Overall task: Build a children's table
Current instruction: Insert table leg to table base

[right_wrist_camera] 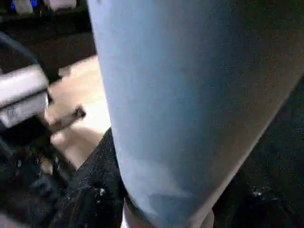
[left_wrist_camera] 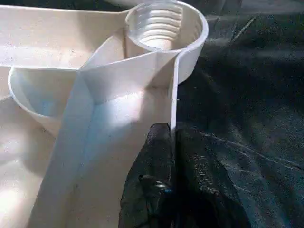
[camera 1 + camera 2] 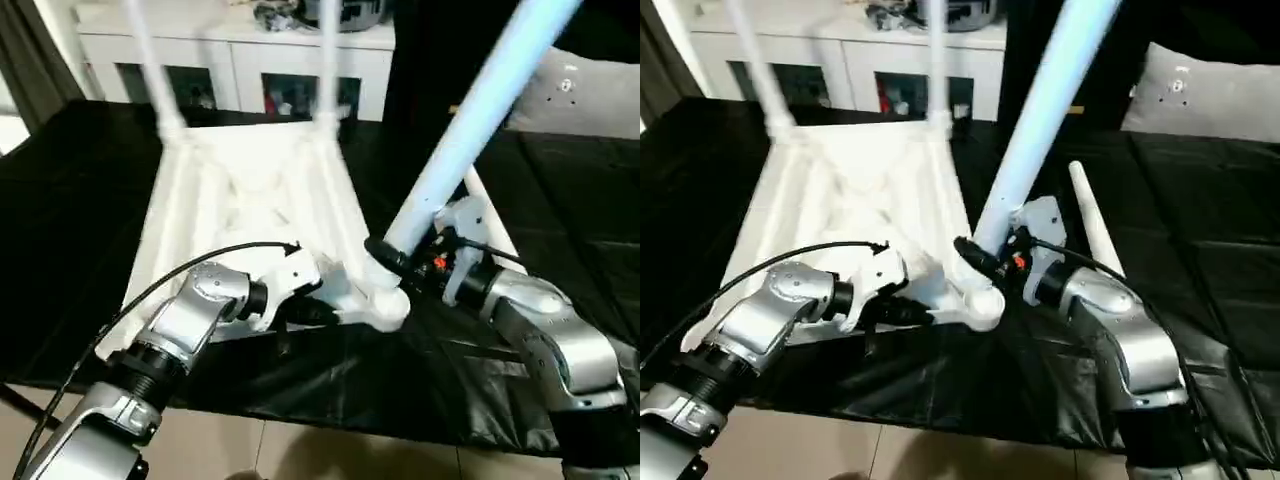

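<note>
The children's table top [image 3: 250, 200] lay upside down on a black-covered worktop [image 3: 80, 250], its ribbed underside facing up. 2 white legs [image 3: 150, 60] already stood upright in the far corner sockets, rising out past the top of what I could see. A 3rd leg [image 3: 470, 120] slanted up and away from the near right corner socket [image 3: 385, 305], its lower end held in the air near that socket and its upper length leaning toward the right. A 4th leg [image 3: 1095, 225] lay loose on the black cover just beside the right arm, its narrow tip pointing away from the robot.

The right claw [image 3: 400, 262] was wrapped around the bottom of the slanted leg, its black fingers [image 1: 90, 190] pinching the tube just above the socket. From that wrist the pale tube took up most of the sight, with the finger pressed against its side.

The left claw [image 3: 305, 290] was at the near edge of the table top, just left of that same corner. Its 2 fingers [image 2: 152, 190] were pressed together on the thin upright wall of the top's rim, with an open threaded socket [image 2: 159, 26] close ahead of them.

Behind the worktop stood a white cabinet [image 3: 250, 60] with glass doors, and a grey cushion [image 3: 585, 95] sat off to the right.
</note>
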Robot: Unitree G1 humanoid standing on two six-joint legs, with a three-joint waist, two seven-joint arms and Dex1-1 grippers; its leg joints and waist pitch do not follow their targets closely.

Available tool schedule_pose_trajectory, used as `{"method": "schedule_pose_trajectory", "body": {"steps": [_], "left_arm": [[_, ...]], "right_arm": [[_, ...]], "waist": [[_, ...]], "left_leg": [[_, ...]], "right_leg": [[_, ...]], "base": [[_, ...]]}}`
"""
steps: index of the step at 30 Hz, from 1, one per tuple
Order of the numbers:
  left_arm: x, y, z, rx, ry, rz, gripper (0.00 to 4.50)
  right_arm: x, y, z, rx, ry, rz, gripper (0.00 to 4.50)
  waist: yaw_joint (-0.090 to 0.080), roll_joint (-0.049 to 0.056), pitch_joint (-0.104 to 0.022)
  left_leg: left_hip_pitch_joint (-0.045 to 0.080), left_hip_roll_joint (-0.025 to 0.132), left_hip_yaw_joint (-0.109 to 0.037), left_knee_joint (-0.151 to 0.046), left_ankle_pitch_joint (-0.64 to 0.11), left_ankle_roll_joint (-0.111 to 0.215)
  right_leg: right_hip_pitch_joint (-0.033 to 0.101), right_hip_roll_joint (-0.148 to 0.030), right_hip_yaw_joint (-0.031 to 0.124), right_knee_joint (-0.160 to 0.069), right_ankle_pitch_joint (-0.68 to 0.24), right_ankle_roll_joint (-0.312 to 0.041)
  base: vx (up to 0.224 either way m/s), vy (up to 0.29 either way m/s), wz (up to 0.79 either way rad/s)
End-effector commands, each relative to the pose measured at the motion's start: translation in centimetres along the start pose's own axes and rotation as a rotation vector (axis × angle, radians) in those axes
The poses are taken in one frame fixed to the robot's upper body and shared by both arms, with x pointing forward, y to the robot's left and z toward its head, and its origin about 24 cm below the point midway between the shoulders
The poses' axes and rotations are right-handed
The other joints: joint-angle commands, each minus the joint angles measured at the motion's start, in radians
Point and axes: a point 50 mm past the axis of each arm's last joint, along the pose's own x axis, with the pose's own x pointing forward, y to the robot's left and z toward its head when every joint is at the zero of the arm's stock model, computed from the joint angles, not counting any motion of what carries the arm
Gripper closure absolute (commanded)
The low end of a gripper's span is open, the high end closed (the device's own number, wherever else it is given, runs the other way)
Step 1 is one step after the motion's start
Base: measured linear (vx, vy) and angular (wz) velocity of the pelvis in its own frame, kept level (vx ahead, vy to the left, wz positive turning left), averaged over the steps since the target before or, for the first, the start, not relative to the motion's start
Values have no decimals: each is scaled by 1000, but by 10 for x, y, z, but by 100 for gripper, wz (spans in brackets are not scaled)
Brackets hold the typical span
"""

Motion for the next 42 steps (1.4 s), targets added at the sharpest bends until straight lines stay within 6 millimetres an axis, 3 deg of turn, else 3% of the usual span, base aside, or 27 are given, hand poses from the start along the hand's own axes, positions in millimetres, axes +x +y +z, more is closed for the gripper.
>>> {"method": "schedule_pose_trajectory", "body": {"steps": [1,4,7,10,13,15,16,17,25,27,28,32,37,42], "left_arm": [[-5,0,-14,-24,69,48,450],[-6,-4,-9,62,30,29,450],[-5,-9,-9,122,18,3,450],[-4,-10,-9,127,17,-2,450],[-3,-10,-7,60,-35,-20,407],[-2,-8,-6,44,-63,-27,394],[-2,-8,-7,51,-63,-29,389],[-2,-5,-8,62,-61,-26,387],[1,4,-11,27,-34,-50,386],[2,6,-12,36,-13,-53,386],[2,7,-13,38,-12,-54,386],[5,9,-14,54,2,-57,386],[9,8,-15,58,4,-73,386],[13,8,-16,77,17,-78,386]], "right_arm": [[2,0,1,-14,29,19,259],[0,-2,-5,-14,80,32,259],[0,-5,-7,-18,93,31,259],[0,-6,-7,-17,92,34,259],[-1,-6,-7,-14,93,33,259],[-3,-6,-8,-9,93,25,259],[-3,-6,-9,-8,93,22,259],[-4,-5,-10,-4,93,21,259],[-8,-1,-15,8,97,19,259],[-9,-1,-16,10,98,19,259],[-9,0,-16,10,98,18,259],[-9,1,-17,5,105,21,259],[-8,2,-17,4,104,24,259],[-8,1,-16,1,105,23,259]], "waist": [[10,-10,-51],[12,-9,-53],[11,-14,-57],[12,-13,-57],[11,-15,-54],[14,-8,-54],[13,-10,-54],[16,-3,-54],[30,-1,-51],[31,-3,-51],[31,3,-50],[32,-1,-50],[31,-2,-44],[33,-2,-44]], "left_leg": [[3,57,-21,-73,-93,19],[2,58,-21,-74,-74,27],[0,59,-19,-72,-39,43],[2,59,-18,-71,-39,48],[4,59,-15,-73,-57,41],[6,60,-15,-72,-60,35],[6,59,-15,-73,-62,36],[7,59,-16,-73,-72,32],[14,61,-16,-78,-129,2],[14,62,-17,-79,-130,-2],[12,61,-18,-79,-131,-2],[14,61,-17,-79,-137,-4],[18,63,-18,-85,-184,-12],[19,65,-19,-87,-192,-12]], "right_leg": [[48,-110,50,-85,-84,-200],[51,-110,48,-83,-53,-203],[54,-108,46,-73,43,-210],[53,-109,46,-73,54,-215],[51,-109,46,-78,6,-219],[50,-110,47,-78,-3,-219],[50,-109,47,-80,-6,-219],[49,-108,47,-81,-9,-216],[47,-110,51,-90,-85,-200],[48,-111,51,-89,-85,-198],[48,-111,51,-89,-85,-198],[48,-112,52,-91,-82,-202],[43,-114,53,-101,-197,-185],[41,-115,55,-104,-223,-176]], "base": [[0,0,0],[0,0,0],[0,0,0],[0,0,0],[0,0,0],[0,0,0],[0,0,0],[0,0,0],[0,0,0],[0,0,0],[0,0,0],[0,0,0],[0,0,0],[0,0,0]]}}
